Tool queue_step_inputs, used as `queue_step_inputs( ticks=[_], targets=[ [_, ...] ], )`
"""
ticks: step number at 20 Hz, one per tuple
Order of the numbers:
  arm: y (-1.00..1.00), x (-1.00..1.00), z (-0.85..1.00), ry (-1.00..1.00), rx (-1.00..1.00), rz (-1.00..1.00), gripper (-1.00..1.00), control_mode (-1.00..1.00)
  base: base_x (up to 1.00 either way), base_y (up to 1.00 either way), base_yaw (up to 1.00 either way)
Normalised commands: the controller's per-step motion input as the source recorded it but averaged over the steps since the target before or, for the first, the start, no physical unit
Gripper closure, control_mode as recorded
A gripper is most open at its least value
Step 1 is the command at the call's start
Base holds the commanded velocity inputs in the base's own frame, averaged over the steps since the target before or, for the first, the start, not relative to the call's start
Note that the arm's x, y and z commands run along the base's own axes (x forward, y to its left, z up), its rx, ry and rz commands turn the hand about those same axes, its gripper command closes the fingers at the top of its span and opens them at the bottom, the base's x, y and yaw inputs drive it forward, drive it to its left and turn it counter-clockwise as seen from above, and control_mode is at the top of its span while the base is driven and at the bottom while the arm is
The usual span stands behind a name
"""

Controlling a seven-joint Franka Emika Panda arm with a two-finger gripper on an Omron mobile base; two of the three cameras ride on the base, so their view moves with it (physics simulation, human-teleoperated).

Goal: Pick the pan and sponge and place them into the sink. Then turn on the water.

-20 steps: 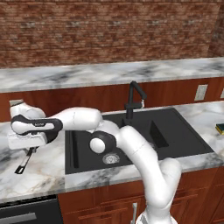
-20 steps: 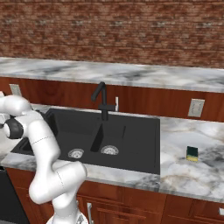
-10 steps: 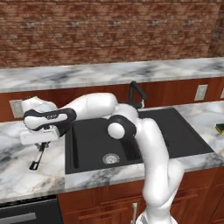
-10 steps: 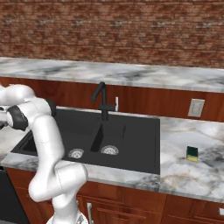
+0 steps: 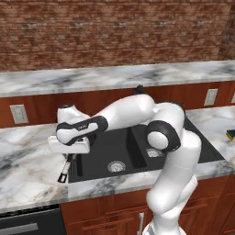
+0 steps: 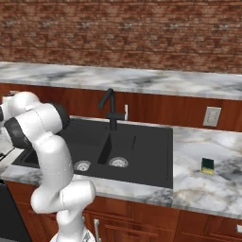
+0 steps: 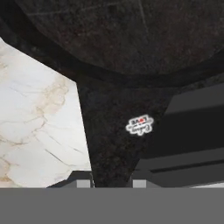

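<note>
My gripper [image 5: 69, 155] hangs over the left rim of the black sink [image 5: 120, 148], shut on the pan's thin handle [image 5: 64, 170], whose grey tip points down over the counter. From the hand camera the round black pan [image 7: 131, 35] lies beyond the fingertips [image 7: 83, 183], and its handle [image 7: 111, 131] runs back between them. In the left base view the pan's bowl cannot be made out against the dark basin. The yellow and green sponge [image 6: 207, 165] lies on the counter right of the sink [image 6: 142, 153]. No water runs from the black faucet [image 6: 111, 106].
Marble counter [image 5: 27, 170] lies left of the sink and under the handle's tip. A raised marble ledge [image 6: 142, 80] and brick wall stand behind the sink. My own arm [image 5: 137, 110] arches over the left basin. Round silver drains [image 6: 118, 162] show in both basins.
The arm has swung to the right with the pan in the gripper, from over the left counter to the sink's left rim. The sponge has not moved.
</note>
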Motion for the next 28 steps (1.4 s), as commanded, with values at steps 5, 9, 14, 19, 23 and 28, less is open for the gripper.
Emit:
queue_step_inputs(
  ticks=[5, 9, 14, 19, 23, 28],
  targets=[
    [-0.83, 0.03, 0.15, 0.00, 0.11, -0.05, 1.00, -1.00, 0.00, 0.00, 0.00],
    [-0.61, 0.16, 0.08, 0.00, 0.04, -0.04, 1.00, -1.00, 0.00, 0.00, 0.00],
    [-0.41, 0.26, -0.02, 0.00, 0.00, -0.05, 1.00, -1.00, 0.00, 0.00, 0.00],
    [-0.19, 0.50, -0.19, 0.03, 0.00, -0.07, 1.00, -1.00, 0.00, 0.00, 0.00],
    [-0.02, 0.71, -0.36, 0.12, 0.00, -0.07, 1.00, -1.00, 0.00, 0.00, 0.00],
    [-0.04, 0.60, -0.33, 0.07, 0.00, -0.09, 1.00, -1.00, 0.00, 0.00, 0.00]
  ],
)
